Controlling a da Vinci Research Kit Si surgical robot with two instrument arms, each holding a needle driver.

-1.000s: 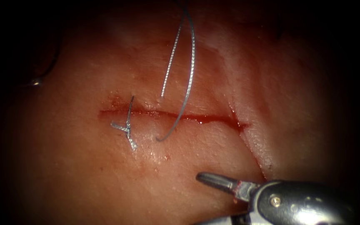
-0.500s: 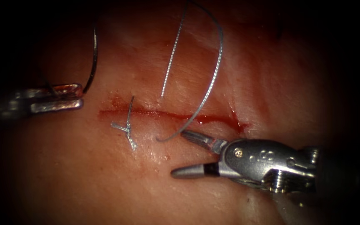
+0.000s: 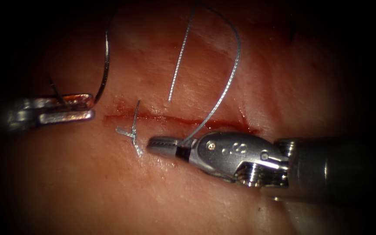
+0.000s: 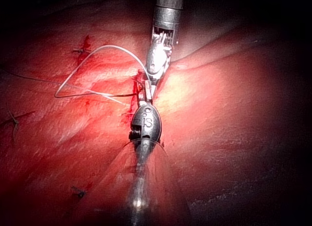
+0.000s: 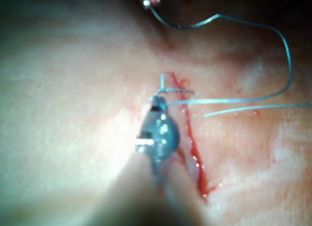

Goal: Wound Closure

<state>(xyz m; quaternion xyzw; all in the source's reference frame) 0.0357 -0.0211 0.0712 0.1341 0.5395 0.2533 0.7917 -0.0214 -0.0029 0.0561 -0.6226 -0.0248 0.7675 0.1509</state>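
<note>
We see the right gripper (image 3: 164, 146) clamped on the thread (image 3: 223, 91) just below the cut (image 3: 183, 119), beside the tied stitch (image 3: 132, 134) — the left gripper (image 3: 72, 109) holds the needle (image 3: 105, 65) clear of the tissue (image 3: 205, 204), off the cut's left end.

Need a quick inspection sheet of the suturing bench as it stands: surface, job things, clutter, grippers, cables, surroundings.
Surface: tissue with cut, red fluid along it.
Job's things: needle at the cut's left end, out of the tissue; thread arcs across the cut; tied stitch near the cut's left end.
Clutter: nothing seen.
Grippers: left tool shut on the needle near one end; right tool shut on the thread below the cut.
Cables: nothing seen.
Surroundings: dark.
</note>
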